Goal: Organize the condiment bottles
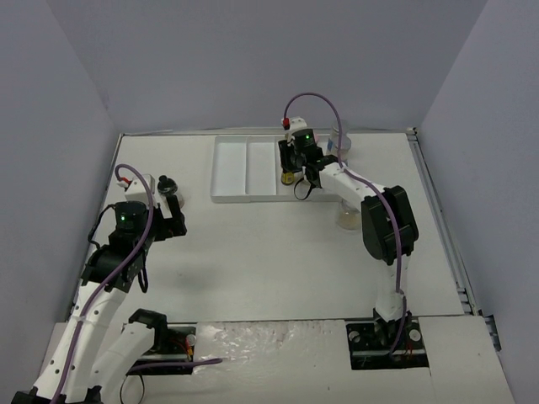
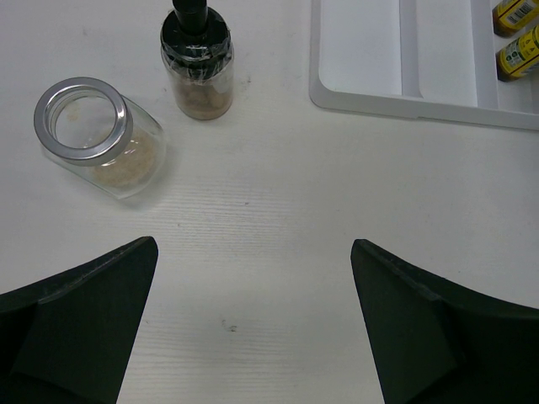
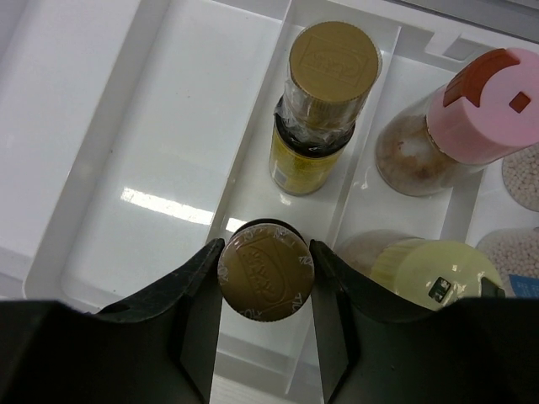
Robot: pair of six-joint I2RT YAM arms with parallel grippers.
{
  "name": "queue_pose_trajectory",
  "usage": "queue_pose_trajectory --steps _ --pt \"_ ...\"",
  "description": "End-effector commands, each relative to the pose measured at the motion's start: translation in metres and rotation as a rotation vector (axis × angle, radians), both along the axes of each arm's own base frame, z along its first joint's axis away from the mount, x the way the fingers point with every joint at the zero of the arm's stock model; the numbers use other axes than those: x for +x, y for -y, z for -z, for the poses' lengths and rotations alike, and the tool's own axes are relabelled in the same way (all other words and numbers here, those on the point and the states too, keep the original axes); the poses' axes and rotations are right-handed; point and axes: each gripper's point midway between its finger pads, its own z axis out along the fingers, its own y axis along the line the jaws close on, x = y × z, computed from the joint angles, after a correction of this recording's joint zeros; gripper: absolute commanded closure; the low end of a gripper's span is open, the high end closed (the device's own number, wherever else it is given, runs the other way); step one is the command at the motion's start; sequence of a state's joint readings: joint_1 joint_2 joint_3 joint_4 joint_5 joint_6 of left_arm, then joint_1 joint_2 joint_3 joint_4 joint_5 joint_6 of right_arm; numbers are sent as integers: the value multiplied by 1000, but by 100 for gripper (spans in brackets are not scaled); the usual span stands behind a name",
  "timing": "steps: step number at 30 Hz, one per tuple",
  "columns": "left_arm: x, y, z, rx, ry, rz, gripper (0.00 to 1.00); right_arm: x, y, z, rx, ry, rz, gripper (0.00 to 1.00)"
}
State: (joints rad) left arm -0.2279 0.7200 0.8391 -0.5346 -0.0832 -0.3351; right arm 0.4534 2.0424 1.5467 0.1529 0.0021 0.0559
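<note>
Far left on the table (image 2: 269,210) you've got a clear jar (image 2: 97,139) with a silver rim and some tan powder in it. Just right of it a black-capped bottle (image 2: 198,67) stands upright, close to the jar but not touching. Your left gripper (image 2: 253,252) hangs over the table short of both, fingers spread wide with nothing between them.

Next over is the white tray (image 1: 240,172), well apart from that pair. Your right gripper (image 3: 265,282) is above the tray's narrow slot, fingers clamped snug on the cap of a tan-capped bottle (image 3: 265,252). You can't tell from here whether its base touches the tray floor. In the same slot, further in, a second tan-capped bottle (image 3: 312,156) stands upright with an amber body and yellow label, near the held one but apart from it.

It's tight on the right. Across the divider, a yellow-capped bottle (image 3: 438,269) sits just beside your right finger, and a pink-capped bottle (image 3: 480,105) stands behind it in that slot. Outside the tray, a half-hidden jar (image 1: 347,215) sits on the table under the right arm.
</note>
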Motion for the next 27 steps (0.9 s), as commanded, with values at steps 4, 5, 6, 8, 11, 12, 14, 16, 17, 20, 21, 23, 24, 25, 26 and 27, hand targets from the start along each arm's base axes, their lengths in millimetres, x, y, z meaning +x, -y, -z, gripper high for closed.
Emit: queue_pose_trajectory --steps 4,5,6,8,11,12,14,16,17,20,21,23,24,25,26,27 --pt "11 3 -20 -32 70 -8 3 14 -11 -67 78 163 1 38" --pt "11 3 -20 -33 70 -8 3 12 -10 -73 84 168 2 33" --pt "11 3 -19 -32 68 -8 3 12 -10 -73 84 169 2 29" --pt "12 3 -19 -32 64 -9 3 1 -9 -97 104 195 -2 18" --pt "12 4 -18 -34 60 -3 3 -16 -3 -123 121 218 10 13" --pt "12 4 -18 -35 59 -2 3 -23 2 -131 125 223 24 12" --pt "12 4 -18 -34 59 -4 3 -35 12 -153 144 255 64 10" --pt "13 4 -18 -35 59 -4 3 -47 30 -152 131 245 126 9" --pt "13 4 -18 -35 59 -4 3 -55 40 -149 118 235 164 8" --pt "13 4 -16 -37 53 -2 3 -78 81 -149 59 220 308 4" --pt "13 4 -16 -37 51 -2 3 -86 93 -146 48 207 350 2" --pt "14 4 -16 -37 49 -2 3 -100 114 -131 28 164 428 0" --pt "14 5 -15 -38 48 -1 3 -106 122 -123 29 143 458 0" --pt "14 5 -15 -38 48 0 3 -112 131 -114 26 120 485 0" --pt "15 5 -15 -40 47 1 3 -117 139 -104 19 97 509 0" --pt "15 5 -15 -41 47 2 3 -123 147 -94 13 73 533 0"
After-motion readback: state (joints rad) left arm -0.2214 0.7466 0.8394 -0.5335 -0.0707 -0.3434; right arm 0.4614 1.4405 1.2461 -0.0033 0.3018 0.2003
